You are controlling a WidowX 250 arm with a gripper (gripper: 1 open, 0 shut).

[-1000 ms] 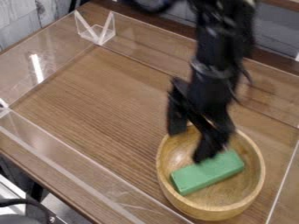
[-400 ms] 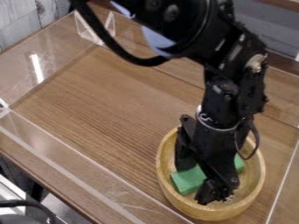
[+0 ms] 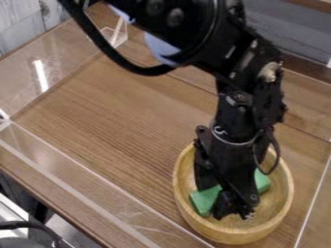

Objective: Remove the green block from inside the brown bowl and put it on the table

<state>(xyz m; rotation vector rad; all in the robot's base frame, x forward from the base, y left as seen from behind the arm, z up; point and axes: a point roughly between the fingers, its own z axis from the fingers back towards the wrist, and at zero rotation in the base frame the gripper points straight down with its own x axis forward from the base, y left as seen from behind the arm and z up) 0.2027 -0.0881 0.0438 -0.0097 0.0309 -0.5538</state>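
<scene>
Brown wood-grain worktop (image 3: 104, 121) across most of the view, with streaks running slantwise and clear walling along the left side. Over it, reaching down from the top, a bulky black robot arm (image 3: 220, 77), with a dark cable (image 3: 106, 46) looped beside its upper part. Beneath the arm, toward the lower right, a round, shallow bowl (image 3: 230, 235) of light tan-brown wood, thick at the rim. Down inside the bowl, a black pincer (image 3: 226, 199), with fingertips at the block and much of it covered; cannot tell whether apart or clamped on it. Smallest of all, inside the bowl and low against its bottom, the green block (image 3: 203, 200), lying flat, with its long axis slanting from lower left to upper right in the view. One end toward the near left of the bowl, the other toward the far right. Solid bright green, matte, straight-edged and bar-like, with only the two end portions showing past the black fingers.
</scene>
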